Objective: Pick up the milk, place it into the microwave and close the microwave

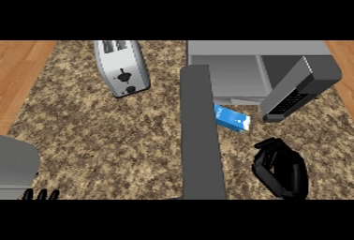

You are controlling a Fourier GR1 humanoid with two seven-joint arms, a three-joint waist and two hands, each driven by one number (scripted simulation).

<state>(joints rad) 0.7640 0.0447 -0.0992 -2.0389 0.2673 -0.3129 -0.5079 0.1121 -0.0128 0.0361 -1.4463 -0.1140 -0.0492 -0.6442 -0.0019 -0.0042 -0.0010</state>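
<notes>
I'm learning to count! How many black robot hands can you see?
2. The right black hand sits low on the right, near the blue milk carton. The left black hand shows only fingers at the bottom left edge.

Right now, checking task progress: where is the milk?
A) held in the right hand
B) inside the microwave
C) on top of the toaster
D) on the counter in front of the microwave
D: the milk lies on the counter before the microwave, apart from the right hand.
</notes>
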